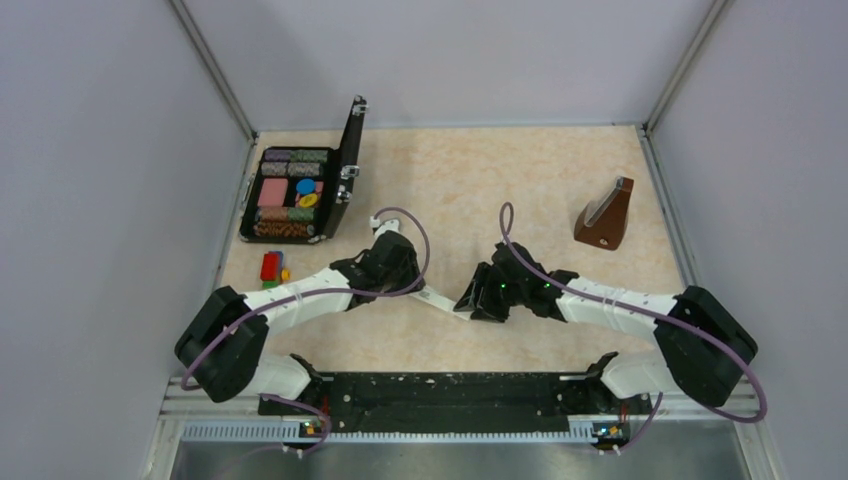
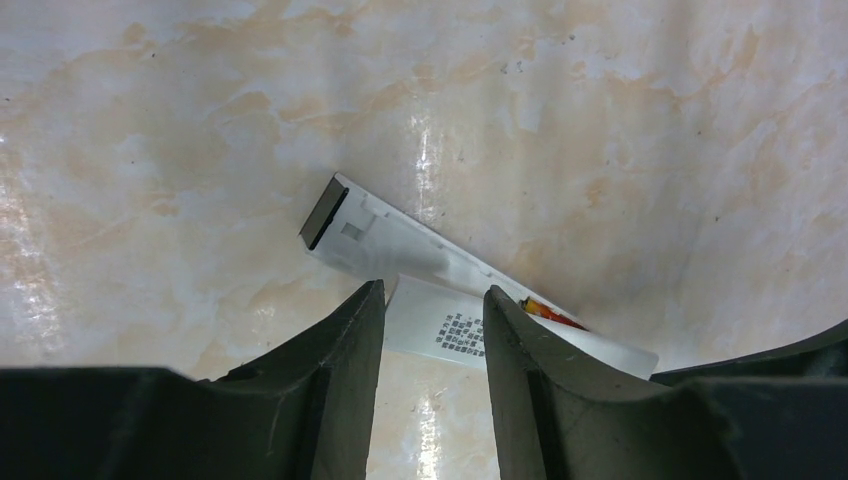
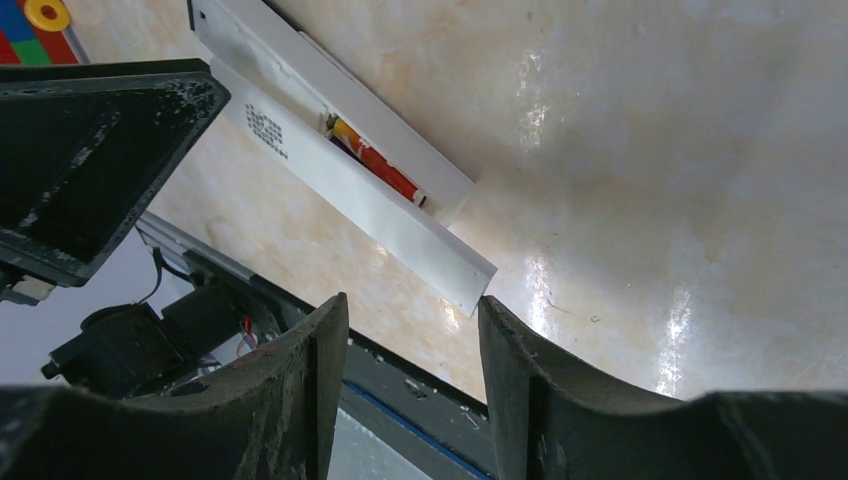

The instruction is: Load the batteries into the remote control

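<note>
Remote control (image 2: 380, 235) first: you have it lying flat on the desk (image 1: 480, 180), nearer the near edge than the far one and about midway between the left and right edges, slanting from far-left to near-right.

Your left arm (image 1: 300, 305) reaches in from the near-left corner and your right arm (image 1: 620, 310) from the near-right. Both forearms angle toward the middle with wrists tipped down, so the two heads face each other over the white bar.

An open black case (image 1: 352, 160) with coloured pieces inside sits at the far-left corner. A brown wooden metronome (image 1: 605, 215) stands toward the far-right corner, and stacked toy blocks (image 1: 272, 268) sit by the left edge.

The left gripper (image 2: 435, 290) has its jaws partly apart, astride the long white cover (image 3: 390, 220) that lies along the remote's near side. You cannot tell whether the pads press it. The right gripper (image 3: 410, 300) is spread with the cover's near-right end between its jaws.

The cover carries a small block of printed lines (too fine to read).

In the remote's open compartment lie the reddish battery (image 3: 385, 172) and, at its far-left end, the dark purple battery (image 3: 340, 143).
</note>
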Available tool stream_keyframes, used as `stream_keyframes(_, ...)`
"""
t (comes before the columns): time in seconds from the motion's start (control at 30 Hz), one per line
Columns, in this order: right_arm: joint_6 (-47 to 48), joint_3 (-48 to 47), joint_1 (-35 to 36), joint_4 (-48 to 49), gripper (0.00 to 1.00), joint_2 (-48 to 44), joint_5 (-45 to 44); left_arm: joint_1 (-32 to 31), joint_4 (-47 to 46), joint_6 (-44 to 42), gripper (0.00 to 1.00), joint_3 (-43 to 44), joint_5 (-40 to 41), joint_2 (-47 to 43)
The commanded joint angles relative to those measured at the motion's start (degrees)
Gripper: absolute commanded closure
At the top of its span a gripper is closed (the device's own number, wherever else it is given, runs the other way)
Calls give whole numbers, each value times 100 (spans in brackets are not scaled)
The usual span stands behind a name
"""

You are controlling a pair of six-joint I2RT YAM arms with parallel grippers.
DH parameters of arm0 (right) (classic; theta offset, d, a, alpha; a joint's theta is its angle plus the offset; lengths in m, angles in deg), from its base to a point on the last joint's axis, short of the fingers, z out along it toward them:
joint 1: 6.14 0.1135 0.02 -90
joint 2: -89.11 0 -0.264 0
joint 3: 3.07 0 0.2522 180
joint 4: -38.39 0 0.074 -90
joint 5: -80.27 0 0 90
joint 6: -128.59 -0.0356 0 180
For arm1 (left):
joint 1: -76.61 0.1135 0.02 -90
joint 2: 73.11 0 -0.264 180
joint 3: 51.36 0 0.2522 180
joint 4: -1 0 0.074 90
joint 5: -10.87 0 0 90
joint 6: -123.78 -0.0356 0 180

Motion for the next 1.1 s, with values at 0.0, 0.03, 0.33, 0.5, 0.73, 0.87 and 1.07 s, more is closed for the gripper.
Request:
stream_keyframes(0.0, -94, -188, 61, 360, 50, -295, -50, -56, 70, -85, 54, 243, 64, -209)
stream_keyframes(0.03, -94, -195, 66, 364, 50, -327, -32, -51, 85, -98, 53, 252, 63, -221)
stream_keyframes(0.33, -97, -150, 54, 204, 49, -465, -87, -50, 115, -163, 50, 364, 105, -208)
stream_keyframes(0.5, -86, -17, 54, 277, 48, -371, -125, -43, 165, -173, 49, 383, 152, -188)
stream_keyframes(0.73, -11, 110, 39, 462, 48, -185, -165, -40, 127, -177, 48, 337, 165, -106)
stream_keyframes(0.87, 3, 160, 1, 481, 48, -174, -201, -17, 113, -117, 47, 321, 171, -33)
stream_keyframes(1.07, 4, 201, -34, 504, 47, -209, -201, 3, 110, -75, 46, 296, 196, -24)
